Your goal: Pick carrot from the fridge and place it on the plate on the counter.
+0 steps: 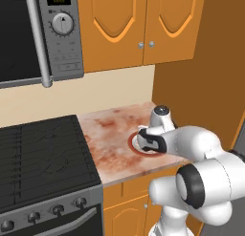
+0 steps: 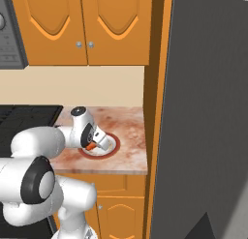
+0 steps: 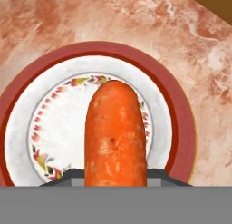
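While hovering directly over the plate [image 3: 176,128] on the tabletop [image 3: 90,19], gripper [image 2: 92,145] clamped around carrot [image 3: 116,132], tip pointing sideways, plate straight below, presumably so that release lands inside the rim.

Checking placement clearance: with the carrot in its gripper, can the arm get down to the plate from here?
Probably yes. The gripper holds the carrot directly over the plate, with nothing between them.
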